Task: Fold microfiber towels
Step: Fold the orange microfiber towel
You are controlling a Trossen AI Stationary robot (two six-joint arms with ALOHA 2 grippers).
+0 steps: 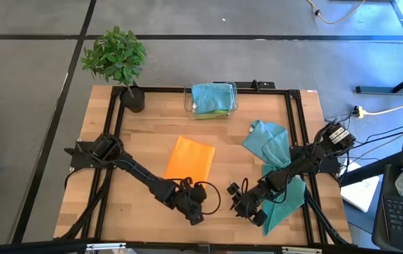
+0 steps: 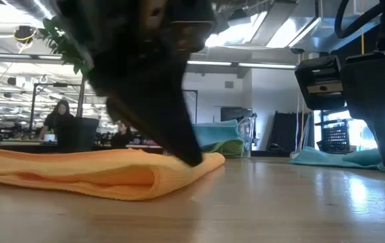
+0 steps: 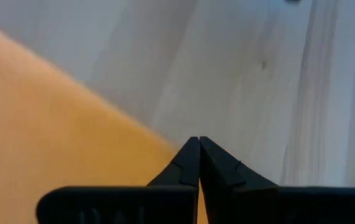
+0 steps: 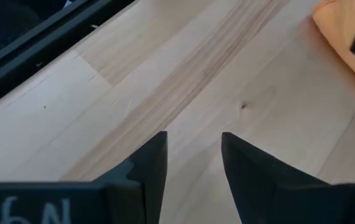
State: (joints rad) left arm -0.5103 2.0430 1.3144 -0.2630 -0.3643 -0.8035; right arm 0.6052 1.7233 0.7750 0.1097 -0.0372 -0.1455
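The orange towel (image 1: 189, 158) is lying folded mid-table. The left gripper (image 3: 194, 144), fingers pressed together and holding nothing, is sitting at the towel's near corner. The right gripper (image 4: 193, 149), fingers slightly apart, is hovering over bare wood near the teal towels (image 1: 275, 152) at the table's right edge.

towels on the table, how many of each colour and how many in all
orange towel: 1, folded, mid-table
teal towels: cannot tell how many, a loose heap at the right edge, at least 1
teal towel in the clear bin: 1, folded
lime green towel: 1, under it in the bin
total: at least 4
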